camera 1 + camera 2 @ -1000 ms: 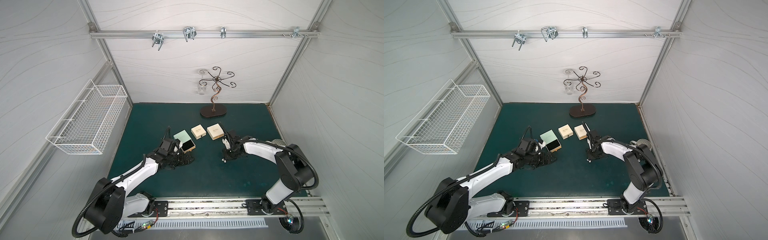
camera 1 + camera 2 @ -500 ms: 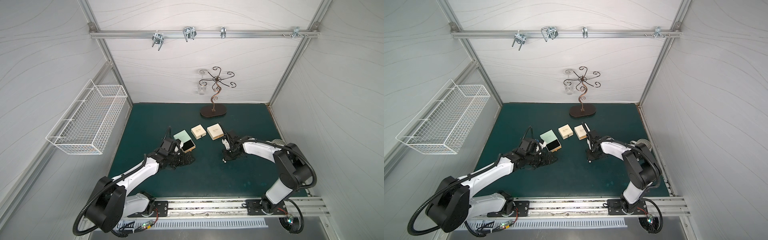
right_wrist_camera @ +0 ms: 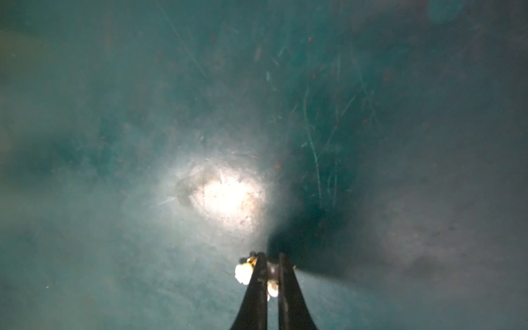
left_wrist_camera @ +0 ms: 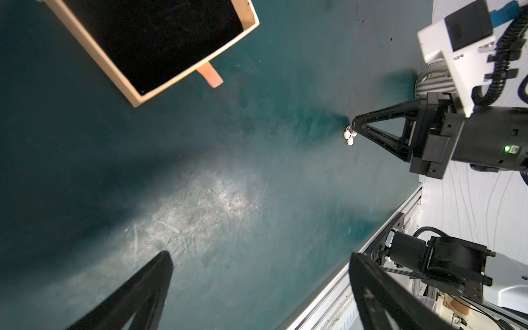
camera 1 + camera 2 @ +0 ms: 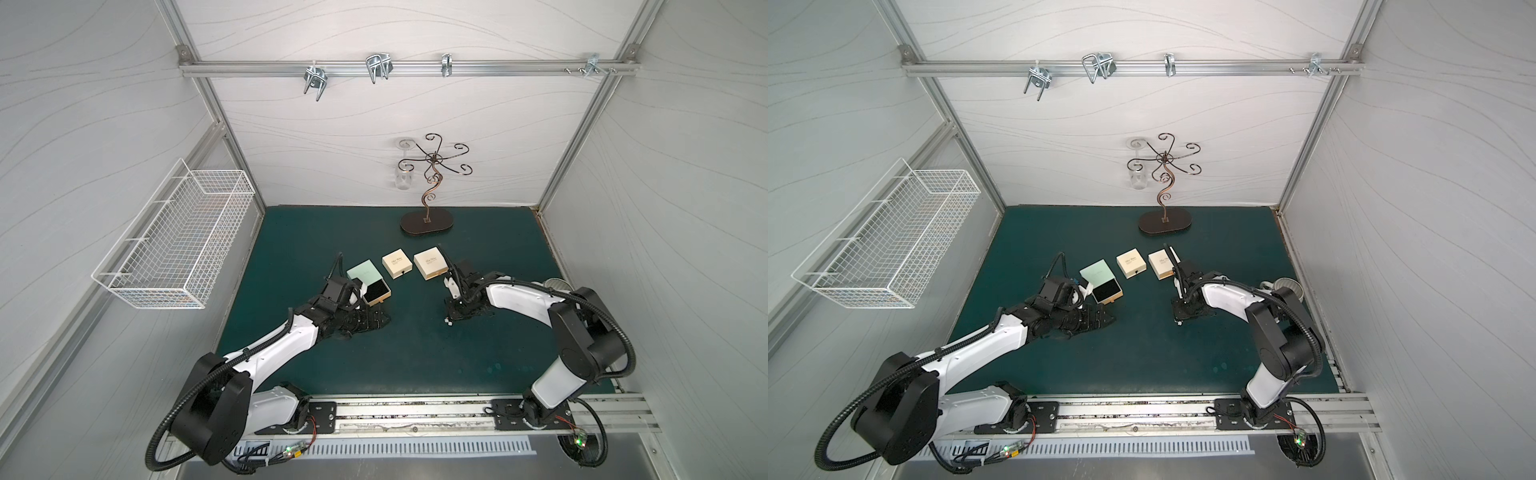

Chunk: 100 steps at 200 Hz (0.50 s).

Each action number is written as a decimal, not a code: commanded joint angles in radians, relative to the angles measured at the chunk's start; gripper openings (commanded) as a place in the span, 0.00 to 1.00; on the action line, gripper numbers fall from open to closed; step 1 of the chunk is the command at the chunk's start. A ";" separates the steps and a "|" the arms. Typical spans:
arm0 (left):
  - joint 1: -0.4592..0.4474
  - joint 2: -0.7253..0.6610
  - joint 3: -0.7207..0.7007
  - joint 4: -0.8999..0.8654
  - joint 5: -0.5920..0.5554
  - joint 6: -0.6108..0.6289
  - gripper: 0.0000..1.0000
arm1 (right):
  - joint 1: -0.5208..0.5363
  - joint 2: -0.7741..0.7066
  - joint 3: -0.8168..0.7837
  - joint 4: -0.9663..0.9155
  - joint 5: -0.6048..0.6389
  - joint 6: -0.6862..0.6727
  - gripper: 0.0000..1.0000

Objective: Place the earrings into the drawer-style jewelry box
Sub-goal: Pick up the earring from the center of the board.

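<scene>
- Right pincer (image 3: pixel 271 257) clenched on tiny pearly-white stud earrings (image 3: pixel 243 273) at its tips, one bead outside a finger, tips pointing down at dark green desk (image 3: pixel 114 114).
- Earrings' long axis: too small to tell.
- Left pincer (image 4: pixel 258 255) released; black-lined cream drawer (image 4: pixel 154 43) ahead of it.

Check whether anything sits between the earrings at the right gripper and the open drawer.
Nothing visible: bare green mat lies between the earrings and the open drawer. The left gripper lies open beside that path.

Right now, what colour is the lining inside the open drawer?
Black lining; left wrist view shows it best.
</scene>
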 commanded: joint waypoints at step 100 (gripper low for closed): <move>-0.002 -0.153 -0.042 -0.075 -0.076 -0.112 0.99 | 0.049 -0.045 0.175 -0.073 -0.026 -0.019 0.08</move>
